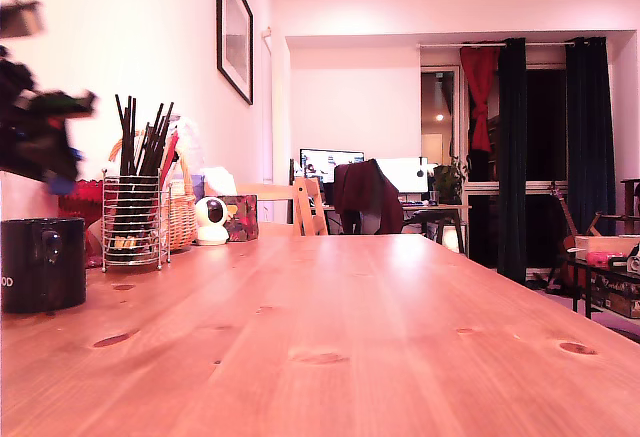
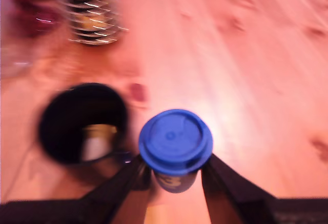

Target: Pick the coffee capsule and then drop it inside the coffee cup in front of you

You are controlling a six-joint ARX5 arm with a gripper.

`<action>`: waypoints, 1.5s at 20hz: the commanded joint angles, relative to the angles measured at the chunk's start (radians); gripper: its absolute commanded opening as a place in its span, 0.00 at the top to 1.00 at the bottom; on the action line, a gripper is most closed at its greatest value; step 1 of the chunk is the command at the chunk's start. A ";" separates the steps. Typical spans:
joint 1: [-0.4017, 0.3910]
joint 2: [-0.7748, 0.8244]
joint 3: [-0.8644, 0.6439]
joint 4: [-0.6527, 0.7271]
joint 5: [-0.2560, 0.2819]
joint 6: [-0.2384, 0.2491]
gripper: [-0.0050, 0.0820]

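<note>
Tool [image 2: 174, 175] around upright blue coffee capsule [image 2: 175, 142], beside coffee cup [image 2: 82, 121]

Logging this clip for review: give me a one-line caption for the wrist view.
Gripper holds a blue coffee capsule above the wooden table, beside the open black coffee cup; image motion-blurred.

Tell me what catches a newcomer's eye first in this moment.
In the wrist view, the blue coffee capsule sits clamped between the gripper fingers, beside the open mouth of the black coffee cup. In the exterior view, the blurred arm hangs above that cup at the view's left, with a wire holder of dark sticks behind.
</note>
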 commanded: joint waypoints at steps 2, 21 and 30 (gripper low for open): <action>0.036 -0.005 -0.022 -0.008 -0.002 -0.001 0.75; 0.093 -0.005 0.002 -0.117 -0.026 -0.001 0.75; 0.093 0.001 0.146 -0.314 -0.024 -0.018 0.75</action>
